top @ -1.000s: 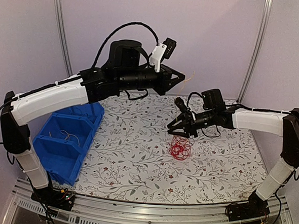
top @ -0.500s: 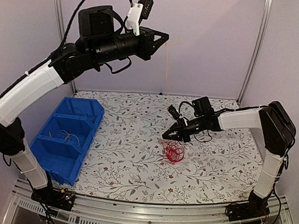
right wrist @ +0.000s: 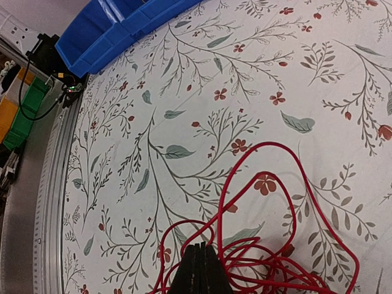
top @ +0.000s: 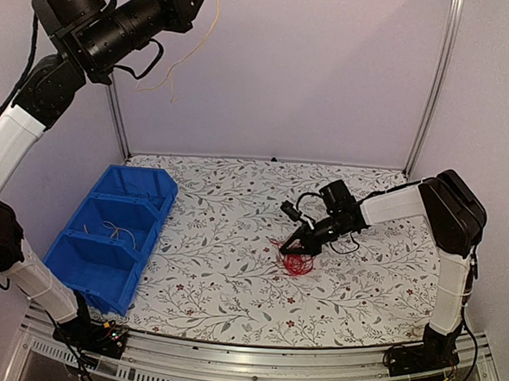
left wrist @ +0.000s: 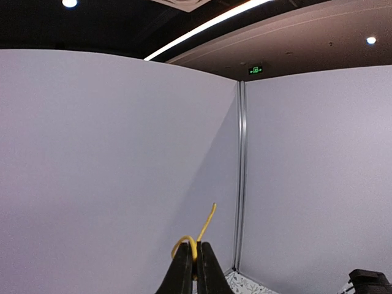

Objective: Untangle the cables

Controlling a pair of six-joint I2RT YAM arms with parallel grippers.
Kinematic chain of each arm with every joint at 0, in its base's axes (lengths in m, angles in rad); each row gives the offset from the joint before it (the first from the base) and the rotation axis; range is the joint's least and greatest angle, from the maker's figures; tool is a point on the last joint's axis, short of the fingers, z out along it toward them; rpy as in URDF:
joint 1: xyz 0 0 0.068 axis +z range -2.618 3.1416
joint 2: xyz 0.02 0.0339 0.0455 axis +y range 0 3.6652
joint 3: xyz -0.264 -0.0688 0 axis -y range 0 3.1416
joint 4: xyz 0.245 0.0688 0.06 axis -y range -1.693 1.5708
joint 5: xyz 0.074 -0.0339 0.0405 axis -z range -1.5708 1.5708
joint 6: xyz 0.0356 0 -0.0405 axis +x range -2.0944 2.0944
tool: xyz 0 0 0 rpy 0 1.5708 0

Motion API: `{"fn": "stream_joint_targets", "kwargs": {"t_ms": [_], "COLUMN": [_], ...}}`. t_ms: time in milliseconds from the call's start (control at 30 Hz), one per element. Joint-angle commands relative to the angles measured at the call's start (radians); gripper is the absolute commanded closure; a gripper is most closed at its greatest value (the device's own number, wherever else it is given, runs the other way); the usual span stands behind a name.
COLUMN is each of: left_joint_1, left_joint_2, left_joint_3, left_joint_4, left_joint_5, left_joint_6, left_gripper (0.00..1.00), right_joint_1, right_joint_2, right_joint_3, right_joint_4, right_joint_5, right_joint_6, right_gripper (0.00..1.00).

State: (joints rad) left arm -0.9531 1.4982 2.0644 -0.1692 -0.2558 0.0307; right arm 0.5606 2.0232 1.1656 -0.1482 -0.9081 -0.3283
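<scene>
The left claw (left wrist: 195,269), clamped tight on a thin yellow wire (left wrist: 206,222), has swung high above the floral-patterned table (top: 214,283). The wire now dangles free of the clump, so I judge one strand is out. Further right, the right claw (right wrist: 197,269) has snapped closed and dropped onto the tangled coil of thin red cable (right wrist: 275,202) lying mid-table, apparently pinching a loop.

Red cable (top: 299,261) has a thin, smooth, glossy plastic jacket; yellow cable (left wrist: 209,218) looks the same. Table cover (top: 223,275) is matt, floral-printed, cloth-like; blue bin (top: 113,234) at left is smooth moulded plastic with slight sheen. Near rail (top: 252,363) is brushed metal, far wall (top: 331,74) a matt panel.
</scene>
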Motion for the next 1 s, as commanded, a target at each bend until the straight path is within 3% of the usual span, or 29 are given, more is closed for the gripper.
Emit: {"fn": "stream_joint_targets", "kwargs": {"t_ms": [0,500,733,967], "left_joint_1": [0.032,0.264,0.397,0.495], "left_joint_2": [-0.006,-0.329,-0.462,-0.574], "left_joint_3": [-0.044,-0.613,-0.78,-0.855], "left_joint_4": [-0.058,-0.101,-0.172,-0.247], "left_joint_5": [-0.106,-0.106,-0.096,-0.131], "left_joint_6": [0.023,-0.219,-0.264,-0.251], "left_gripper": [1.0,1.0,1.0,1.0], "right_joint_1": [-0.017,-0.192,-0.289,-0.324], "right_joint_2": [0.011,-0.184,-0.219,-0.218], "right_joint_3": [0.038,0.044,0.036,0.035], "right_joint_4": [-0.049,-0.163,-0.163,-0.163], "right_joint_5": [0.018,-0.038,-0.066,-0.075], "right_joint_6": [-0.026,-0.117,-0.118,-0.115], "right_gripper": [0.93,0.56,0.52,0.51]}}
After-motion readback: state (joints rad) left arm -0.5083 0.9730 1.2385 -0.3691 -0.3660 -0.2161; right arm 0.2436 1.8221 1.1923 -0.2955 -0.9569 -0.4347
